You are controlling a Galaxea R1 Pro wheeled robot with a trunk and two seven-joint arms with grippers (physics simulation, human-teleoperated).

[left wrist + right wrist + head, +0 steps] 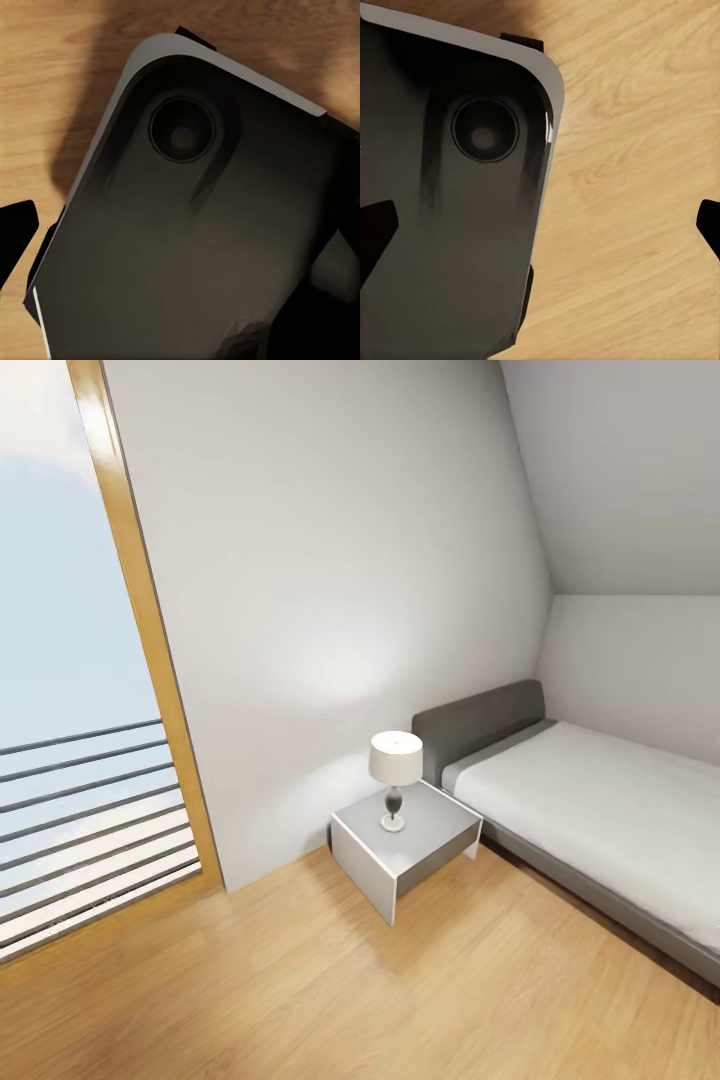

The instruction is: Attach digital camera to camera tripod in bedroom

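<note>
Head view: bedroom [330, 980] w/ wood floor, grey bed [590, 800] along right wall, headboard twd nightstand [405, 850] w/ lamp [395, 780]. Wrist views: both grippers' fingertips [375, 232] spread over robot base [187, 247].

I see a white-shaded lamp [395, 778] on a grey nightstand [440, 840] mid-frame, the grey-framed bed [600, 830] at right, a wood-framed window [150, 650] at left.
</note>
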